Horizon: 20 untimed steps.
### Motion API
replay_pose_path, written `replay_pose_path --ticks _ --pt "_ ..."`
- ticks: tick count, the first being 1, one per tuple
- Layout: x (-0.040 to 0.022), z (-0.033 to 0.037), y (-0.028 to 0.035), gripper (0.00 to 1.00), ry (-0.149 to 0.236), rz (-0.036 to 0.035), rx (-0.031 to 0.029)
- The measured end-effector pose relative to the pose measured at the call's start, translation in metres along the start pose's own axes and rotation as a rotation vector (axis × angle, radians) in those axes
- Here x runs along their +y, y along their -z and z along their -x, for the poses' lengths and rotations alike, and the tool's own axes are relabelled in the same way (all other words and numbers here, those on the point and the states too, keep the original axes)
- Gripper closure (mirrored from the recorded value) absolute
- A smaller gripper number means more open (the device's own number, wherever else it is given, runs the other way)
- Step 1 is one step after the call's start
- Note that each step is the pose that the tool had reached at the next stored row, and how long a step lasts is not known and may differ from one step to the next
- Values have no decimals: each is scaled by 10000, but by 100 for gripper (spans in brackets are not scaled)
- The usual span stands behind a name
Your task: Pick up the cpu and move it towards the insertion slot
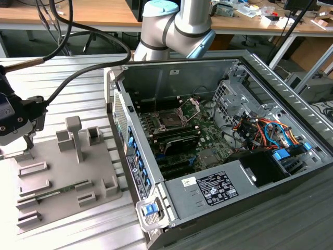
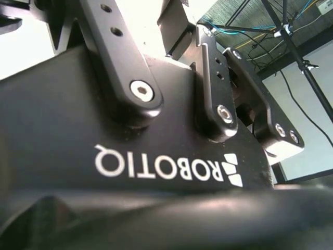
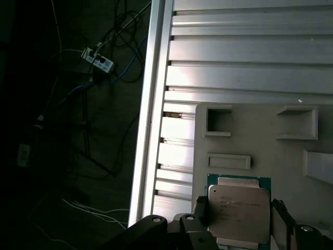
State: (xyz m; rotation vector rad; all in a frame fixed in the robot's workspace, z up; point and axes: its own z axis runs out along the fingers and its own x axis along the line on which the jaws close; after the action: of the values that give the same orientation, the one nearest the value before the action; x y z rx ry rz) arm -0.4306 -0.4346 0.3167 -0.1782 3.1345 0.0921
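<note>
The cpu [image 3: 239, 205], a flat square chip with a silvery top and a green rim, sits between my gripper's [image 3: 239, 221] two dark fingers [image 3: 200, 213], which press on its opposite edges. It is at the grey fixture tray [image 3: 260, 135]; whether it is lifted off the tray I cannot tell. In the exterior view my gripper [image 1: 23, 146] hangs low over the tray's [image 1: 67, 177] far end, at the exterior view's left. The insertion slot [image 1: 170, 119] lies well away inside the open computer case, its metal bracket [image 1: 191, 107] hinged up. The second wrist view looks at the gripper's black body [image 2: 156, 130].
The case's raised side wall [image 1: 132, 156] stands between the tray and the motherboard. Upright posts [image 1: 74, 136] and a green memory stick [image 1: 52, 195] sit on the tray. The arm's thick cable [image 1: 78, 73] arcs above the ribbed table. Drive cage and coloured wires [image 1: 260, 130] fill the case's other side.
</note>
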Motion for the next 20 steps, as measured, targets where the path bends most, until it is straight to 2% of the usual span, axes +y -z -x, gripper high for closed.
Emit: replay_pose_path --ticks 20 --pt "5 0 82 45 0 0 0"
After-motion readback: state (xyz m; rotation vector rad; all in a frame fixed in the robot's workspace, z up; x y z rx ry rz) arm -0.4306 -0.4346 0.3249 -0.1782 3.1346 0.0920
